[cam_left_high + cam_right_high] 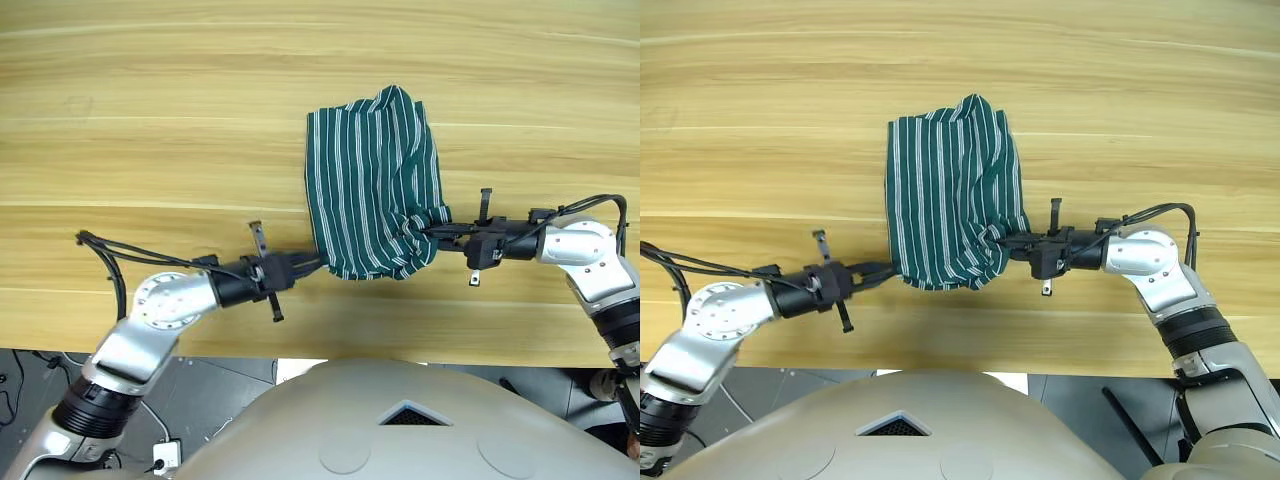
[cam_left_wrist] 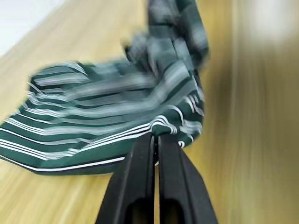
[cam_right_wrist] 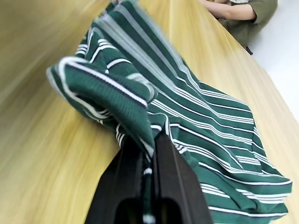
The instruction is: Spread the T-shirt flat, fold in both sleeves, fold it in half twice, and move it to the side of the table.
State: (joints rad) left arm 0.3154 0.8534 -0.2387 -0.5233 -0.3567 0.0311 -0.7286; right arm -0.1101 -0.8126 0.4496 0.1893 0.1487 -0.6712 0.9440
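Nearest the robot, the left gripper (image 1: 316,263) is lying low over the wooden bench (image 1: 150,120) and pointing toward the robot's right. Its fingers (image 2: 140,163) are pressing together with almost no gap. Their tips are meeting the near left corner of the green, white-striped T-shirt (image 1: 370,190). The left wrist view is blurred there, but they appear to be pinching the hem.

Slightly farther out, the right gripper (image 1: 428,231) is pointing the opposite way. Its fingers (image 3: 170,177) are clamping a bunched fold at the shirt's near right edge, with striped cloth showing between them. The fabric is puckering into tight wrinkles around that grip.

The T-shirt is lying between the two grippers, around the middle of the bench, as a compact, roughly rectangular bundle with its stripes running away from the robot. Its left edge is lying fairly straight, while the right side is bulging outward. At the far end the cloth is rumpling into a rounded hump against the pale wood grain.
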